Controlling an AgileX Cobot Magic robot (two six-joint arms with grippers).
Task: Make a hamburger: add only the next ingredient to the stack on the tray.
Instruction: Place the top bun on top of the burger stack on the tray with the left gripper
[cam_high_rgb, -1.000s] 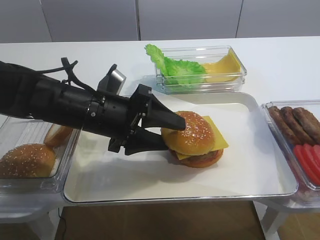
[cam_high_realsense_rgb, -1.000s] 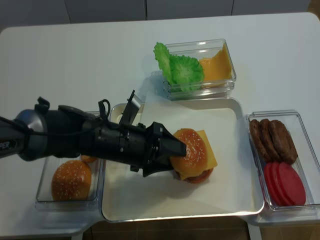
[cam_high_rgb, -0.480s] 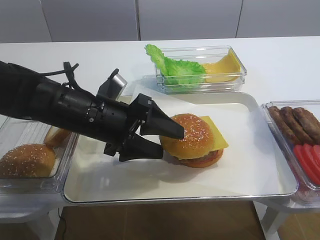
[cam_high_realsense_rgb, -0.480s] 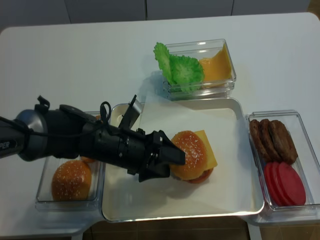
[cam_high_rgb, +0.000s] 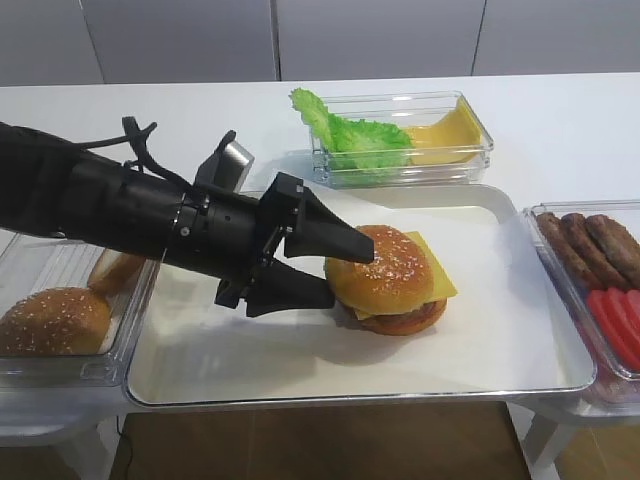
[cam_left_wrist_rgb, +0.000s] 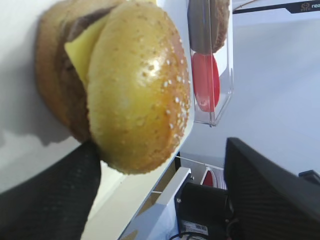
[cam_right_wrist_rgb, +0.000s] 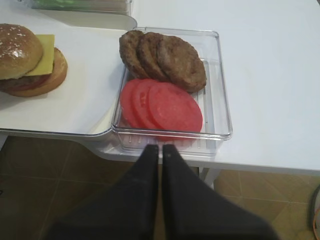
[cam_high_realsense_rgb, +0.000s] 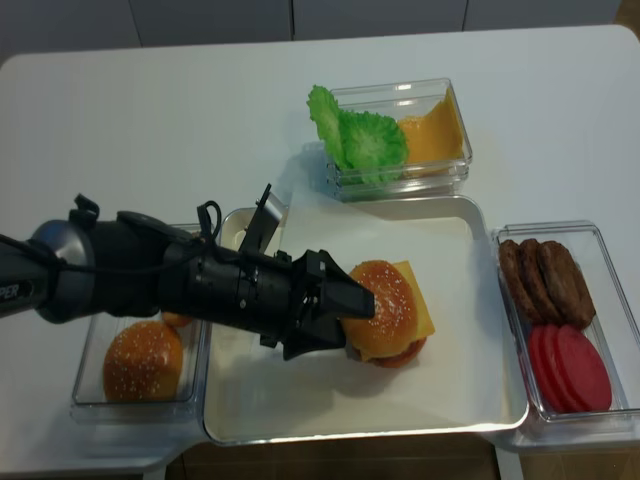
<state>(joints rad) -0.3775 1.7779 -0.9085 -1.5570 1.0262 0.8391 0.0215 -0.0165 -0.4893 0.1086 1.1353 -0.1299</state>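
The seeded bun top (cam_high_rgb: 392, 268) lies on the stack of yellow cheese slice (cam_high_rgb: 435, 262), patty and bun base (cam_high_rgb: 412, 321) on the cream tray (cam_high_rgb: 250, 350). My left gripper (cam_high_rgb: 352, 277) is open and lies sideways at the bun top's left edge, one finger above it and one low beside it. In the left wrist view the bun top (cam_left_wrist_rgb: 140, 85) sits off to one side between the left gripper's (cam_left_wrist_rgb: 161, 150) wide-spread fingers. The far finger is clear of it. My right gripper (cam_right_wrist_rgb: 161, 147) is shut and empty, in front of the table edge.
A clear container of lettuce and cheese (cam_high_rgb: 400, 140) stands behind the tray. Patties (cam_right_wrist_rgb: 162, 55) and tomato slices (cam_right_wrist_rgb: 162, 105) fill the box on the right. The left box holds another seeded bun (cam_high_rgb: 50, 320). The black left arm (cam_high_realsense_rgb: 150, 275) lies across the tray's left side.
The left jaws have spread a little wider around the bun top, which stays on the cheese slice. The arm has shifted only slightly.
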